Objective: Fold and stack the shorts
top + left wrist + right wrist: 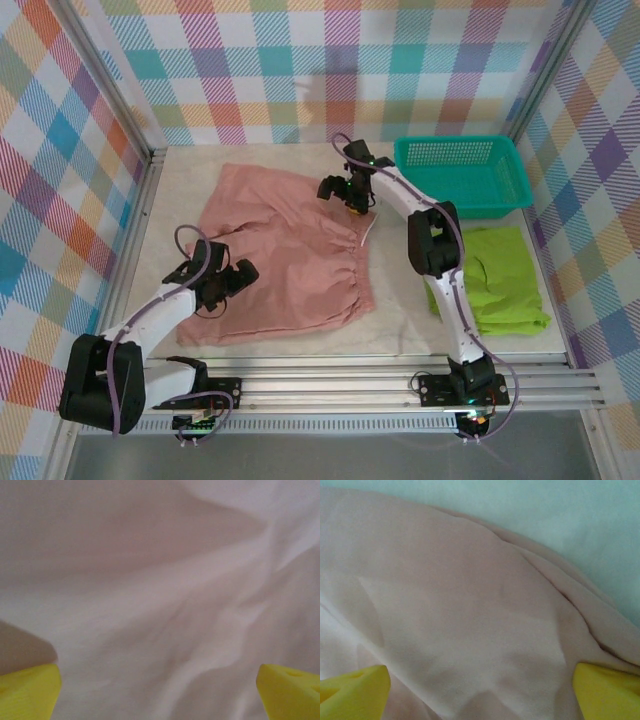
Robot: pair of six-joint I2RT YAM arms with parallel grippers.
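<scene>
The pink shorts (285,250) lie spread out flat in the middle of the table (400,320), a little toward 9 o'clock. Their bunchy waistband is on the 3 o'clock side, and the leg ends point toward 9 o'clock. We see no fold in them yet.

The green shorts (495,275) lie at 4 o'clock, apart from the pink ones. They look folded into a flat rectangle. Neither pair is on top of the other.

The left gripper (240,273) is over the pink shorts, near their 8 o'clock corner. Its jaws stand wide apart with pink cloth under them, and it has hold of nothing. The right gripper (352,203) is at the 1 o'clock edge of the pink shorts, by the end of the waistband. Its jaws are wide apart too. They are low over the cloth edge, and nothing is pinched there.

The teal basket (455,140) sits at 2 o'clock, just behind the green shorts.

We think the job is close to its start. The pink shorts need to be folded. The green ones look folded already. Then one pair has to go on top of the other. We think both grippers must first close on the pink cloth before any edge can be lifted over.
</scene>
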